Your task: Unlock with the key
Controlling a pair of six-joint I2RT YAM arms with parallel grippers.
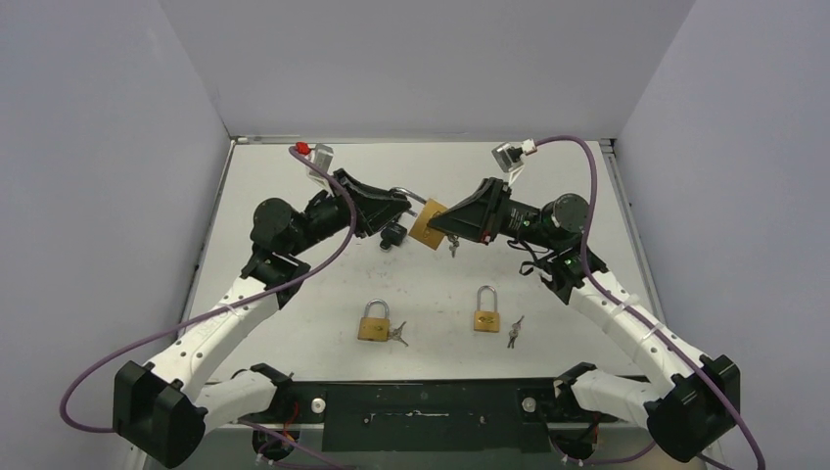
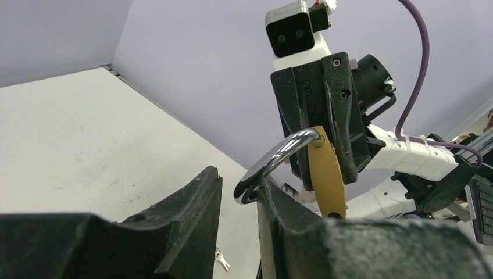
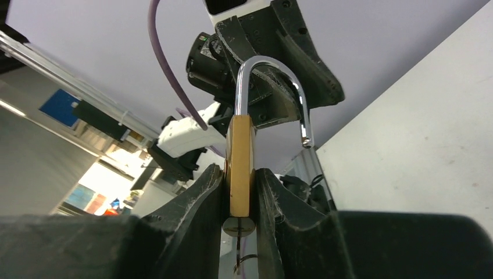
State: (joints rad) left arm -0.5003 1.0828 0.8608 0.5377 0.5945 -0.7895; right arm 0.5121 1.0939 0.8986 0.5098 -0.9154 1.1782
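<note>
The right gripper (image 3: 239, 177) has its jaws clamped on the brass padlock (image 3: 240, 152), held above the white bench (image 1: 431, 294). Its silver steel shackle (image 3: 273, 63) is sprung open, and a small metal key (image 3: 238, 228) sits in its base. The left gripper (image 2: 239, 187) has its jaws around the shackle; whether they are gripping it cannot be told.

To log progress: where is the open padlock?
In the top view, the open padlock is lifted at far centre, its body between the right gripper's fingers, its shackle toward the left gripper.

Three padlocks were counted: one held padlock (image 1: 428, 224) and two resting padlocks (image 1: 373, 323) (image 1: 485, 313). Three key sets (image 1: 452, 246) (image 1: 398, 335) (image 1: 513, 333) were counted.
</note>
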